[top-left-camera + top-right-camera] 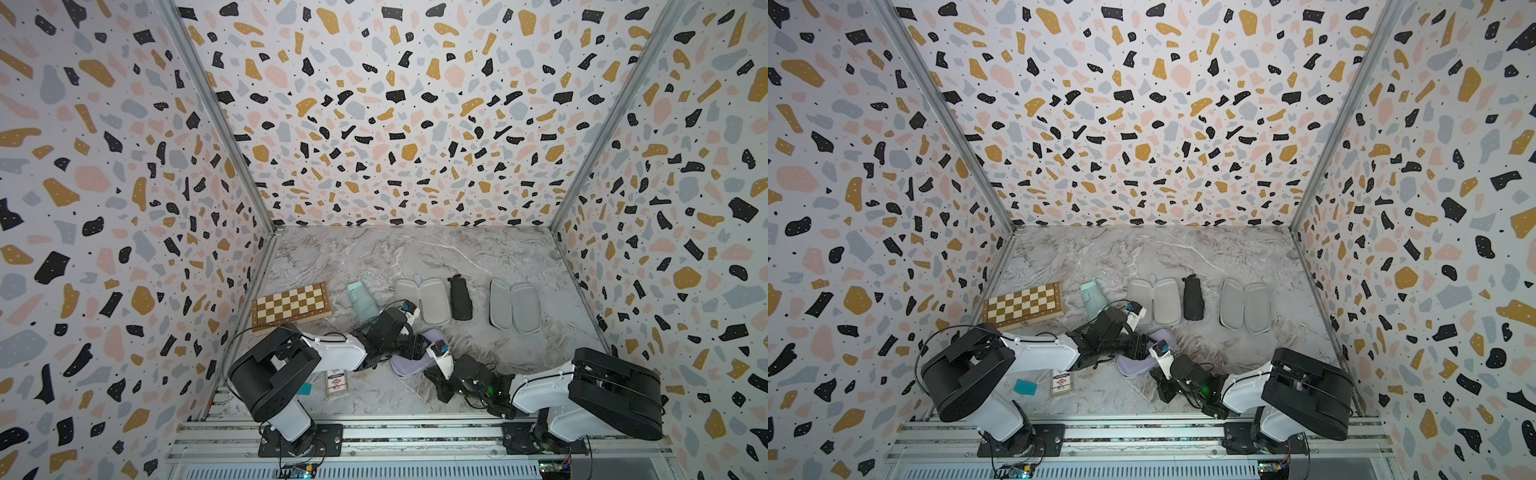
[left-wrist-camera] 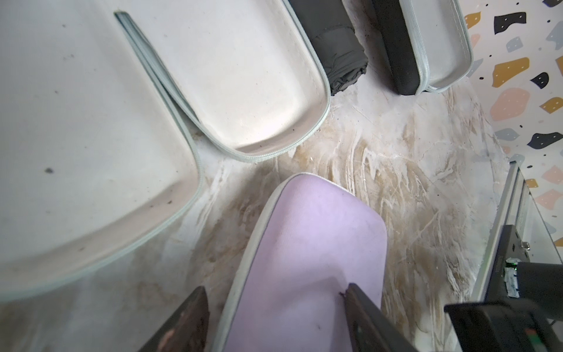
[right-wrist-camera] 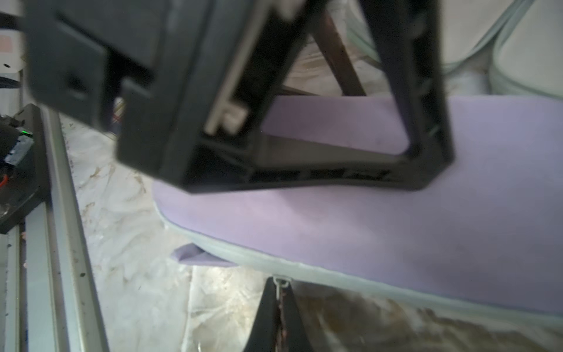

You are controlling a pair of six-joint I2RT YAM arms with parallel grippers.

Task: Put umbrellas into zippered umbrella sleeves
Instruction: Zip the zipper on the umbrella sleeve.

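The closed lilac sleeve (image 1: 402,368) lies near the middle of the worktop's (image 1: 415,253) front edge. The left gripper (image 2: 274,289) stands over it with jaws spread, one finger just beside its zip edge and the other on its top. The right gripper (image 3: 278,291) has its jaws pressed together on the zip pull (image 3: 281,282) at the sleeve's rim. Further back, in a row across the worktop's middle, lie the mint umbrella (image 1: 362,301), the open mint sleeve (image 1: 423,301), the black umbrella (image 1: 460,299) and the open black sleeve (image 1: 515,306).
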